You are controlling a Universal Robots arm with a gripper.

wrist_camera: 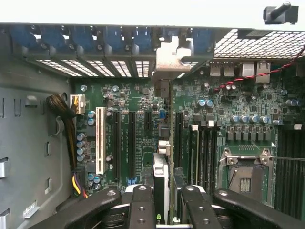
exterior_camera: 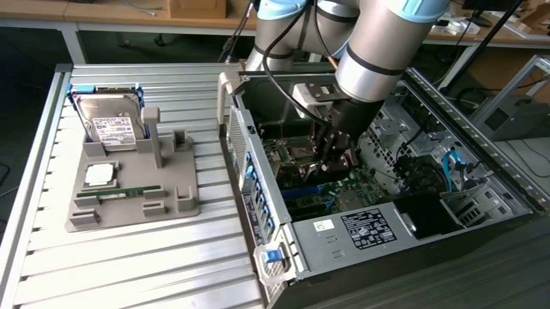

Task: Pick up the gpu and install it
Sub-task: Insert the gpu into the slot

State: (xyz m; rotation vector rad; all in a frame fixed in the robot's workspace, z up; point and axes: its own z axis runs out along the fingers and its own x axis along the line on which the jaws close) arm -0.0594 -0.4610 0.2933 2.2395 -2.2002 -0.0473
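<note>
In the wrist view the gpu (wrist_camera: 162,167) shows edge-on as a thin card between my two black fingers (wrist_camera: 142,205). Its silvery bracket (wrist_camera: 167,59) reaches the case's rear slot openings, beside the blue clips. My gripper (wrist_camera: 169,210) is shut on the card, which hangs over the motherboard's long black expansion slots (wrist_camera: 131,143). Whether the card sits in a slot I cannot tell. In the exterior view my gripper (exterior_camera: 335,161) is lowered inside the open computer case (exterior_camera: 361,232), just above the green motherboard (exterior_camera: 361,190), and the gpu is largely hidden by it.
A grey fixture (exterior_camera: 129,187) on the slatted table at the exterior view's left holds a silver hard drive (exterior_camera: 112,125), a green memory stick (exterior_camera: 120,192) and a square chip (exterior_camera: 100,172). The case walls surround my arm. A white slot (wrist_camera: 100,140) and a cable bundle (wrist_camera: 66,124) lie beside the black slots.
</note>
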